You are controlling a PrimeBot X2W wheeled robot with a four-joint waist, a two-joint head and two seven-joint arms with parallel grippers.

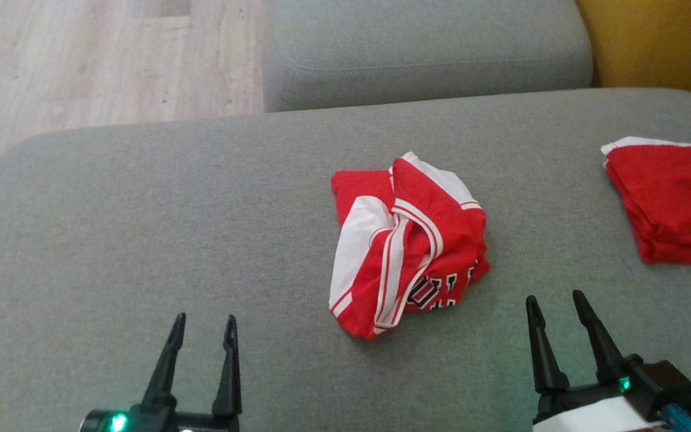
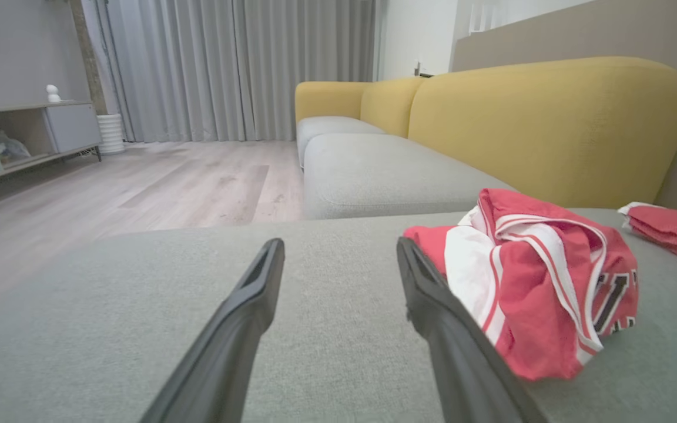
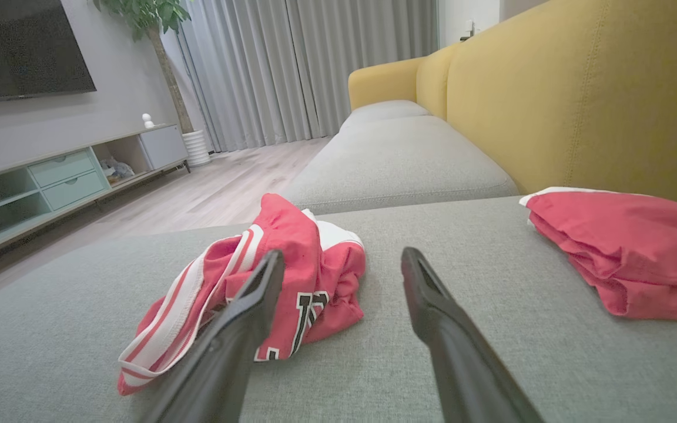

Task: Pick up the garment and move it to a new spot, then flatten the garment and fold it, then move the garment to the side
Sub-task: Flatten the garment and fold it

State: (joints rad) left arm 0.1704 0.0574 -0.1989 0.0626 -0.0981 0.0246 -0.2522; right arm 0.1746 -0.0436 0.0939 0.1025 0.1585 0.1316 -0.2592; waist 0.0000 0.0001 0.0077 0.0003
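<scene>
The garment [image 1: 408, 243] is a red jersey with white panels and black lettering, crumpled in a heap in the middle of the grey sofa seat [image 1: 141, 228]. It lies right of my left fingers in the left wrist view [image 2: 538, 282] and left of my right fingers in the right wrist view [image 3: 268, 282]. My left gripper [image 1: 204, 333] hovers open at the lower left, well short of the heap. My right gripper [image 1: 555, 309] stands open at the lower right, just off the garment's near right corner. Nothing sits between either pair of fingers.
A second red cloth [image 1: 672, 201], folded, lies at the seat's right edge. Another grey cushion [image 1: 423, 51] adjoins the far side, with a yellow backrest [image 1: 663, 42] at right. Wooden floor [image 1: 81, 60] lies beyond the seat's left and far edges.
</scene>
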